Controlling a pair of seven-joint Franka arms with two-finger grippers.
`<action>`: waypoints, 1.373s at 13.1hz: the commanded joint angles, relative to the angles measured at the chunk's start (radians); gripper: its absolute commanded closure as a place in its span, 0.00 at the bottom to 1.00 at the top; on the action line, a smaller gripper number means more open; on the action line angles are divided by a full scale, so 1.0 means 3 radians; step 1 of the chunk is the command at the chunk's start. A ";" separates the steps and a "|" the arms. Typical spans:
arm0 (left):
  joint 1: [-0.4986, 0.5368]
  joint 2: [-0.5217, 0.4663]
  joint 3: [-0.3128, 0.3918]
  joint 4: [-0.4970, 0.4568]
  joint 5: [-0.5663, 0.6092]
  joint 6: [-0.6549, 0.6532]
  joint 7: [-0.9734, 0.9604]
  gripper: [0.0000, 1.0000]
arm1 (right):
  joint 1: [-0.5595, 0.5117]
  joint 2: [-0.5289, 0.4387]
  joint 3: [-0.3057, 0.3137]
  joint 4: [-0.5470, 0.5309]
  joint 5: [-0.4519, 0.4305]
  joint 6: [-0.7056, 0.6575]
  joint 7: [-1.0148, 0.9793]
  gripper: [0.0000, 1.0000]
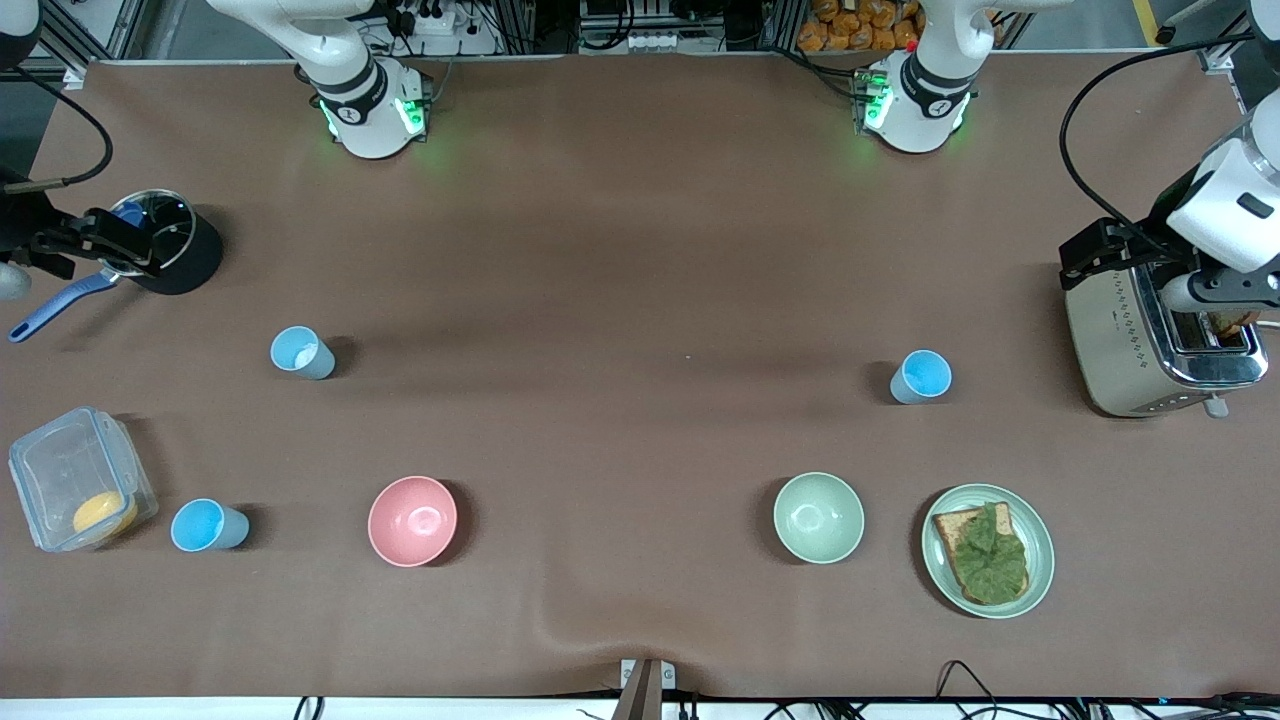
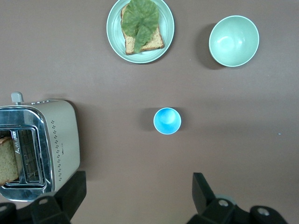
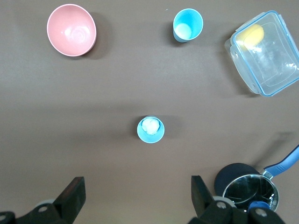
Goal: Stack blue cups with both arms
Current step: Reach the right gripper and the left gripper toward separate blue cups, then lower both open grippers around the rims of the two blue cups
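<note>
Your left pincer (image 2: 138, 196) hangs wide open and empty over the counter (image 1: 640, 250); the sky-blue-lined cup (image 1: 921, 376) stands right of centre; your right pincer (image 3: 135, 198) (likewise spread, holding nothing) hangs above the pot at far left.

Both arms are cut off by the side edges of the front view, the left arm (image 1: 925, 90) and the right arm (image 1: 360, 95) alike. Of the left gripper (image 2: 139, 189) and the right gripper (image 3: 138, 191), only the spread finger ends are seen in the wrist views; the rest is cropped. The toaster (image 2: 56, 140) and the pot (image 3: 247, 191) are clipped by frame edges. The pale lump inside one blue cup (image 3: 150, 128) cannot be identified.
</note>
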 commanded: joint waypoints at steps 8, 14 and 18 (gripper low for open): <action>0.0016 0.0294 0.0020 -0.0171 0.0037 -0.0026 0.0048 0.00 | 0.0112 0.0045 -0.0007 -0.0049 0.0024 -0.0005 -0.0027 0.00; 0.0016 0.0299 0.0020 -0.1352 0.0042 0.1343 -0.0091 0.00 | 0.0419 0.0667 0.0008 -0.0085 -0.0017 -0.0021 0.0019 0.00; 0.0021 0.0488 0.0010 -0.1751 0.0037 0.2013 -0.0132 0.00 | 0.0388 0.0567 0.0008 -0.1049 -0.0012 0.1011 -0.0016 0.00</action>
